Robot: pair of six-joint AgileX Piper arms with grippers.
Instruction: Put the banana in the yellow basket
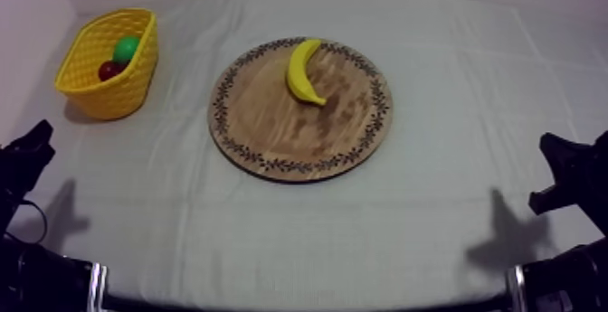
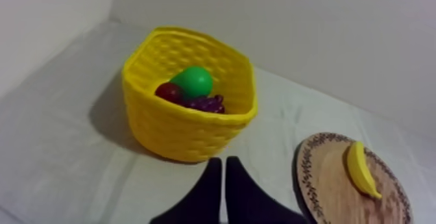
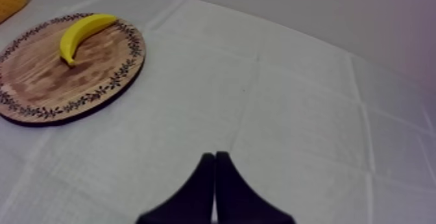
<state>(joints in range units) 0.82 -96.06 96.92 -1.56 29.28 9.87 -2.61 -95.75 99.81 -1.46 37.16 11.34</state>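
**Both arms raised, banana untouched on the board**

At the bench's [image 1: 434,216] left edge, my left gripper [image 2: 222,163] sat with its fingers together in a narrow wedge, and the yellow basket [image 1: 101,99] was just ahead of it. Further right, the banana [image 1: 304,71] lay on the far half of the wooden board [image 1: 299,135], its long axis running from the far rim towards the centre. My right gripper [image 3: 215,155], fingers likewise pressed together, sat well apart from it. Neither arm looked clearly nearer, but I judged the left handier for the basket.
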